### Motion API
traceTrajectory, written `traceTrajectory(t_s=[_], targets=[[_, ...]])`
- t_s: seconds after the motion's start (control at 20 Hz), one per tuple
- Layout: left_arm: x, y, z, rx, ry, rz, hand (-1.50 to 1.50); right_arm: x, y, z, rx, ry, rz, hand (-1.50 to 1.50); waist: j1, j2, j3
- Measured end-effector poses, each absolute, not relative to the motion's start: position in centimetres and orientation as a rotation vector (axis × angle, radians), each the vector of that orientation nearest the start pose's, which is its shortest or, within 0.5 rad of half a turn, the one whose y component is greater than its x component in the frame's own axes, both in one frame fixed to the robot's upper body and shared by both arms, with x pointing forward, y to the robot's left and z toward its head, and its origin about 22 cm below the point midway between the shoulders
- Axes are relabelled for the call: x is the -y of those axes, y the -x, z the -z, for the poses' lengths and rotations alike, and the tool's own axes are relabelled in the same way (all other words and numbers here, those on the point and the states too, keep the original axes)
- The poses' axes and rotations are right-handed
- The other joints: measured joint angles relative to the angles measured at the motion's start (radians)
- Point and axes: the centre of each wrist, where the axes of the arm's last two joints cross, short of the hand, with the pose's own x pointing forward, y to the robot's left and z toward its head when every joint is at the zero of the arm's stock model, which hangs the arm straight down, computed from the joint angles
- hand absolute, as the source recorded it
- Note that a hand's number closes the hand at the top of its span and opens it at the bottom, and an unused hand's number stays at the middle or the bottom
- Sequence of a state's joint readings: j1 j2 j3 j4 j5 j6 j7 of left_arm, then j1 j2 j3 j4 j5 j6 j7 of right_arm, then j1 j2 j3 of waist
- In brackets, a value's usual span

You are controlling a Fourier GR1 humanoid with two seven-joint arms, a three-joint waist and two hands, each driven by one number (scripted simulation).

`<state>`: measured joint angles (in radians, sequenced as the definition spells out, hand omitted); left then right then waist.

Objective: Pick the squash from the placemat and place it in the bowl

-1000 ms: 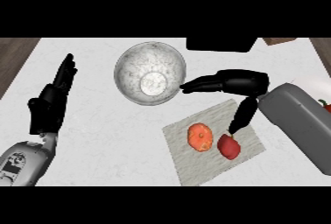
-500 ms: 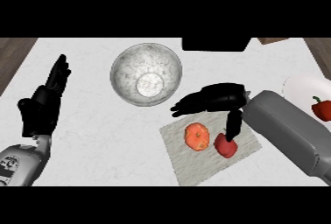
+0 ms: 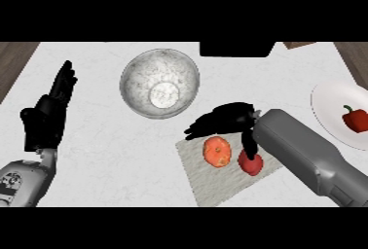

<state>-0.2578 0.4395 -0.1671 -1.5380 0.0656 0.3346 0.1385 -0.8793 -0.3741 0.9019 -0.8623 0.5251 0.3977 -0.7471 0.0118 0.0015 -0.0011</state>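
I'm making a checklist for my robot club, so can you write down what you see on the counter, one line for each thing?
Surface: pale speckled counter, with wood showing at the far corners.
Job's things: orange squash lies on the grey placemat; the bowl stands apart from the mat, farther back, nothing in it.
Clutter: a red round fruit lies beside the squash on the mat; a red pepper sits on a white plate at the right edge; a dark block stands at the back.
Hands: right hand is over the mat's far edge, fingers stretched out, holding nothing; left hand rests open at the left.
Cables: nothing seen.
Surroundings: nothing seen.
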Motion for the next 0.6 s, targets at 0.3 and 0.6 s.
traceTrajectory(t_s=[0.3,0.6], targets=[[-26.4,-29.0,-8.1,1.656,-0.386,0.167,0.0,12.5,-37.8,-2.7,1.389,-0.376,-2.185,-1.5,0.001,-0.005,-0.003],[-26.0,-28.6,-7.7,1.653,-0.381,0.166,0.0,11.9,-37.7,-1.0,1.376,-0.386,-2.204,-1.5,0.003,-0.009,-0.007]])
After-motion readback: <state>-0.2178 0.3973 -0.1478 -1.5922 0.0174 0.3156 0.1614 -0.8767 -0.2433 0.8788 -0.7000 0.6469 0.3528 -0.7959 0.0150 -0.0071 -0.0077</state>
